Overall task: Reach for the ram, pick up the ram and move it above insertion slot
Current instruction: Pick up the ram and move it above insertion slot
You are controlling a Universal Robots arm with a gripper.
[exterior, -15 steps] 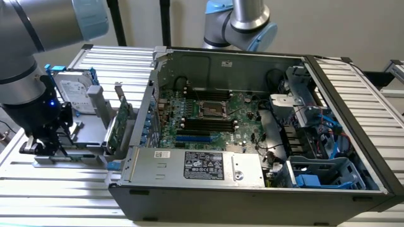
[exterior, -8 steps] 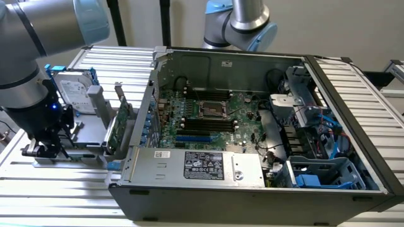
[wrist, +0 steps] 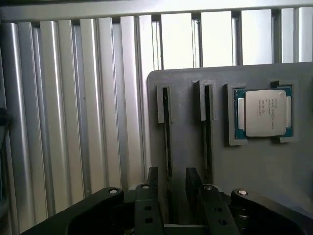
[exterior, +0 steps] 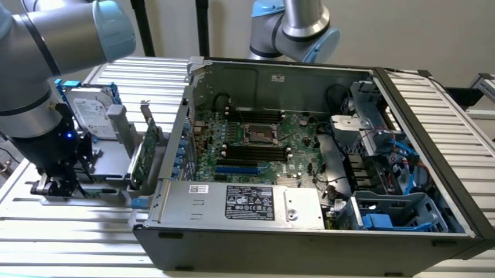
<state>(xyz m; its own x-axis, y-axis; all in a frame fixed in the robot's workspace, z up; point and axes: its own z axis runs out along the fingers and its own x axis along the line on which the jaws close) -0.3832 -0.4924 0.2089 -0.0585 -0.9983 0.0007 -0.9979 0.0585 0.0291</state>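
Reach step: black two-fingered hand (wrist: 172, 176) partly open, empty, poised over flat grey plastic holder (wrist: 254, 166). Long thin dark-edged ram stick (wrist: 167, 127) seated edge-up in holder, lined between fingers. Grip likely demands square alignment.

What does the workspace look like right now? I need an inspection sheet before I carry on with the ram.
Surface: slatted metal table bearing an open computer case and a grey holder.
Job's things: ram on edge in a holder groove, not gripped; insertion slot on the motherboard looks empty.
Clutter: processor chip in a holder pocket; hard drive; expansion card.
Grippers: gripper open, low over the holder, a finger on each side of the ram's groove.
Cables: blue cables inside the case, toward the exterior view's right.
Surroundings: pale wall; second arm behind the case.
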